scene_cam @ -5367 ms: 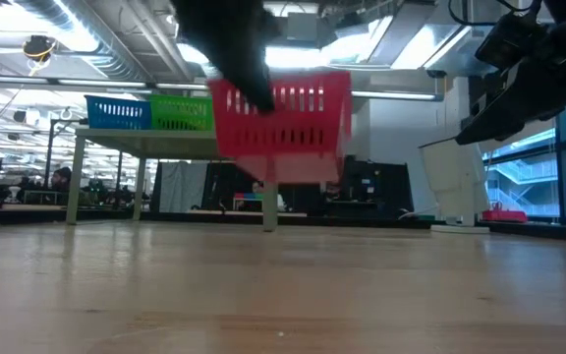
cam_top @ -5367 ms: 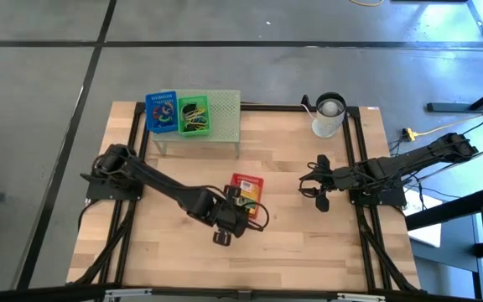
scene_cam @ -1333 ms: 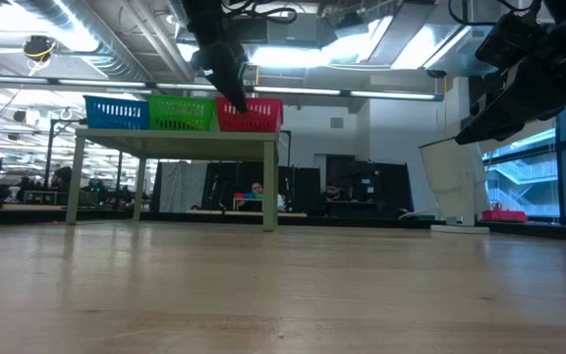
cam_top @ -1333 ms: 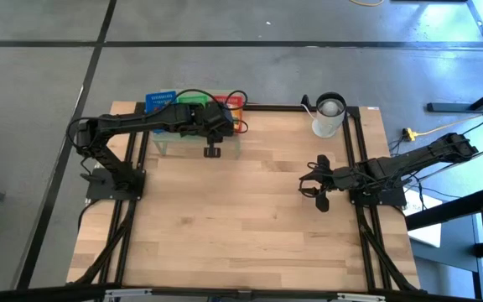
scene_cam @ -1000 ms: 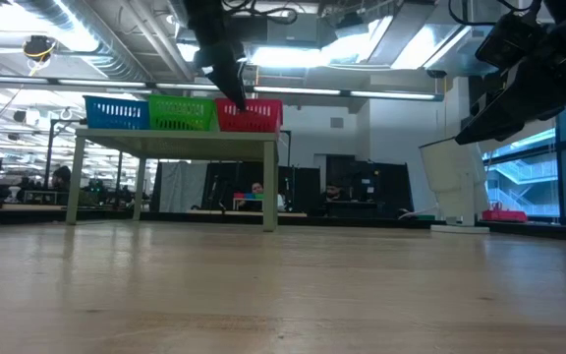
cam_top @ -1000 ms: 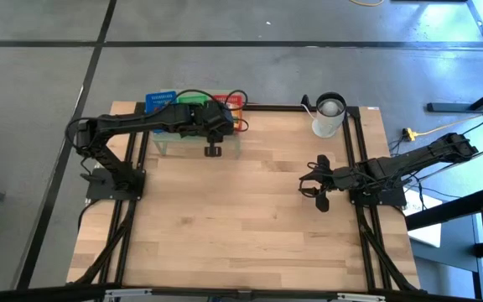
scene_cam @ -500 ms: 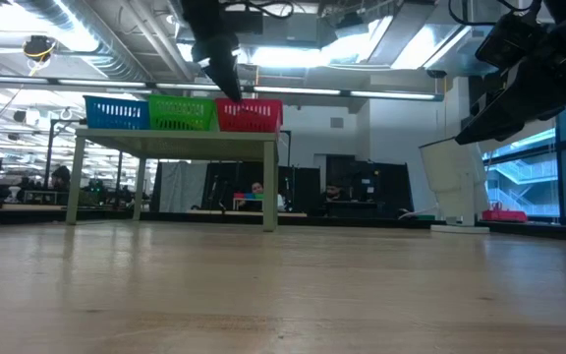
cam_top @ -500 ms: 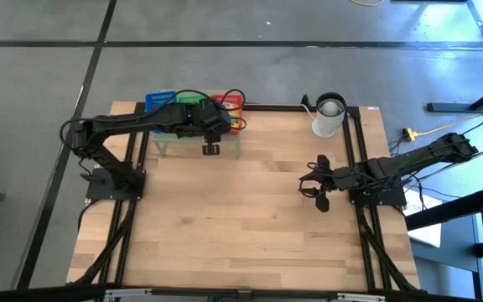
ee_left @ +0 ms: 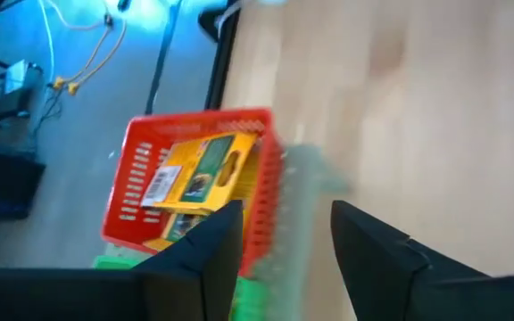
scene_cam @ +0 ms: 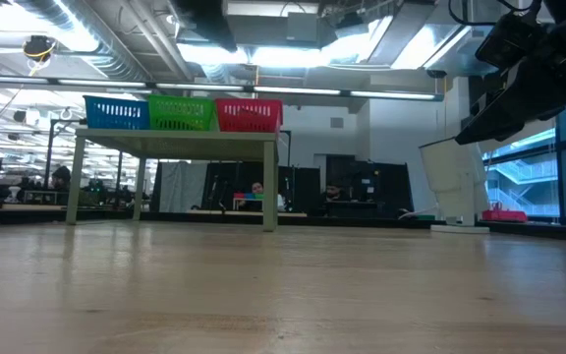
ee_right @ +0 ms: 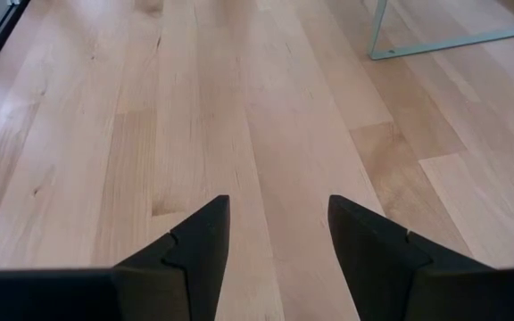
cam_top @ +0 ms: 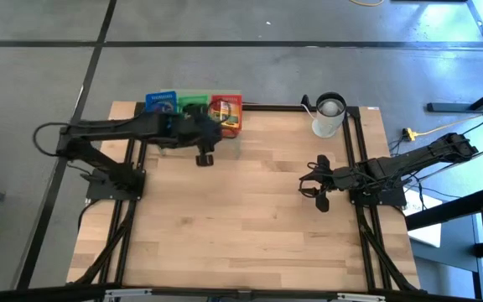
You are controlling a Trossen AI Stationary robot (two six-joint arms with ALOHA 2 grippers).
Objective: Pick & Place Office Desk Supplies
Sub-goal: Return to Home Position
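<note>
wood table (cam_top: 250, 243), open office beyond. red bin (cam_top: 225, 112) with yellow card boxes (ee_left: 199, 174) sits at the end of the mesh stand (scene_cam: 175, 135). left gripper (cam_top: 204, 156) hovers just beside the stand, fingers (ee_left: 205, 250) apart, empty; right gripper (cam_top: 319, 190) waits near the table's right edge, likewise. risk: a low swing home clips the stand, tipping the bin.

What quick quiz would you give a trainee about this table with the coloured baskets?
1. Which basket stands nearest the white cup? A blue, B green, C red.
2. True or false: the left gripper is shut on a basket.
3. Fill in: ____ baskets stand in a row on the pale green stand.

Key: 1 C, the red basket. 2 False: its fingers are open and empty, just off the stand's front edge. 3 Three. The right gripper hangs open near the table's right side.
</note>
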